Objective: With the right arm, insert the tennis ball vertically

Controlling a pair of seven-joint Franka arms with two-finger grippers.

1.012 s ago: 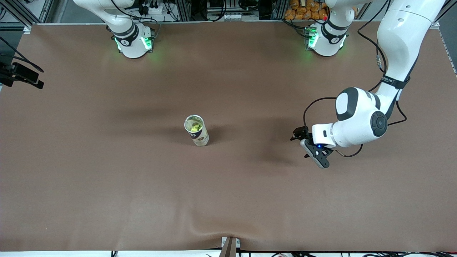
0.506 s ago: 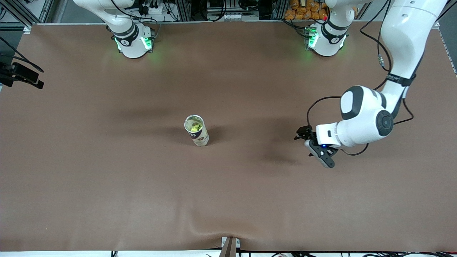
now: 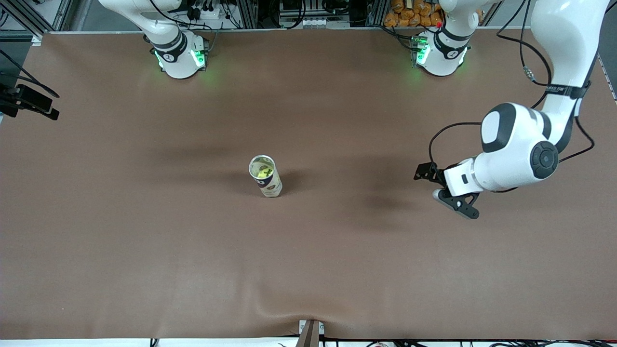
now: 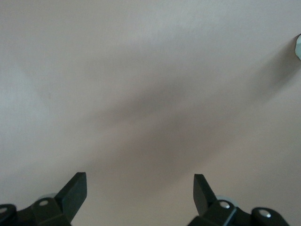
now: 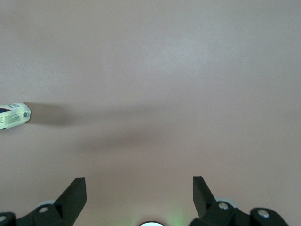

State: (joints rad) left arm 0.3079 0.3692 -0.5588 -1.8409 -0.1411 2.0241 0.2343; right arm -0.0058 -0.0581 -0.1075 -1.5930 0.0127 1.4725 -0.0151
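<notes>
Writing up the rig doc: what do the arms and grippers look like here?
Both arms are glossy white with black joint bands. The left arm has round black joint caps and loose black cables looped beside it; its base glows green, like the right arm's base. The left gripper and right gripper have black wedge-tipped fingers.

A can (image 3: pixel 265 176) stands upright near the middle of the tabletop (image 3: pixel 144 241), well apart from every edge, with a tennis ball (image 3: pixel 263 171) inside it; the left end effector (image 3: pixel 446 190) hangs over the tabletop toward the left arm's end, well apart from the can, its fingers (image 4: pixel 75 190) spread over bare tabletop; the right end effector (image 5: pixel 139 193) sits high over the tabletop with fingers apart, the can far off at the margin of its wrist view.
</notes>
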